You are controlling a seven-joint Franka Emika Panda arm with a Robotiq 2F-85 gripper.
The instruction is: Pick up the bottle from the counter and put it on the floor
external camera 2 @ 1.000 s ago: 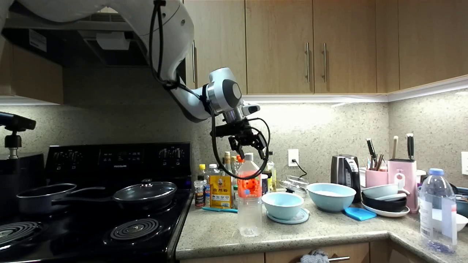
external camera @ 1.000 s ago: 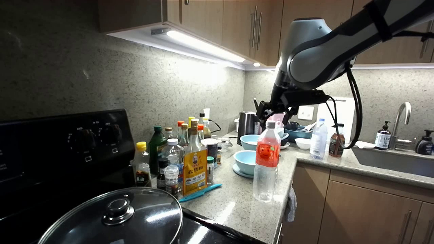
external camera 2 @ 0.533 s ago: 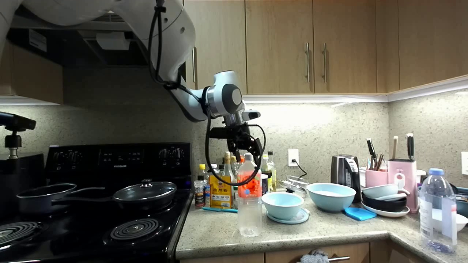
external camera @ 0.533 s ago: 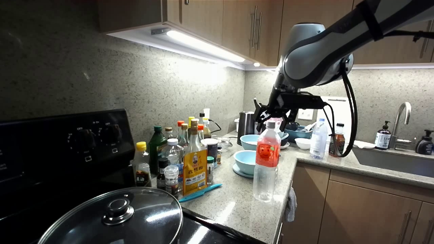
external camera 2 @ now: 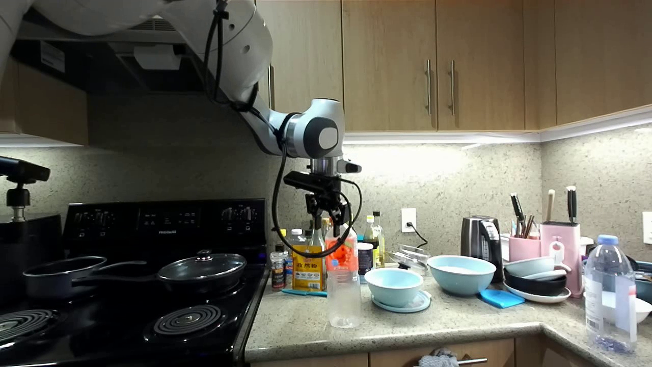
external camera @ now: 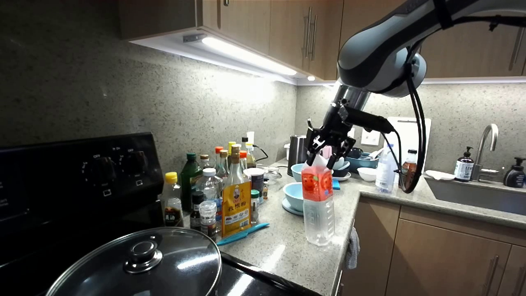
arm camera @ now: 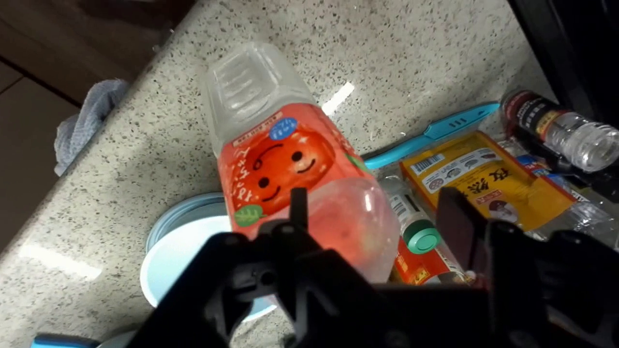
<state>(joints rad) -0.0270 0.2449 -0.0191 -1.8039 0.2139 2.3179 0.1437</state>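
Note:
The bottle [external camera: 317, 185], clear with a red-orange label, stands on the grey speckled counter [external camera: 283, 236] near its front edge, leaning slightly. It also shows in an exterior view [external camera 2: 344, 300] and in the wrist view [arm camera: 280, 159]. My gripper [external camera: 319, 165] is over the bottle's top, pointing down, with its fingers apart around the upper part. In the wrist view my gripper [arm camera: 373, 200] is open. The bottle's shoulder lies close to the left finger [arm camera: 298, 208], with a gap to the right finger [arm camera: 459, 227]. The cap and neck are hidden by the gripper.
A light blue bowl [external camera 2: 394, 286] stands right beside the bottle. A yellow packet [external camera: 236, 207], several condiment bottles and a blue knife [external camera: 243, 234] are close by. The black stove [external camera 2: 122, 326] adjoins the counter. A cable [external camera 2: 277, 214] loops from the arm near the bottle.
My gripper has moved down and turned more upright over the bottle's top. The bottle has shifted slightly and now leans a little. The fingers stay apart.

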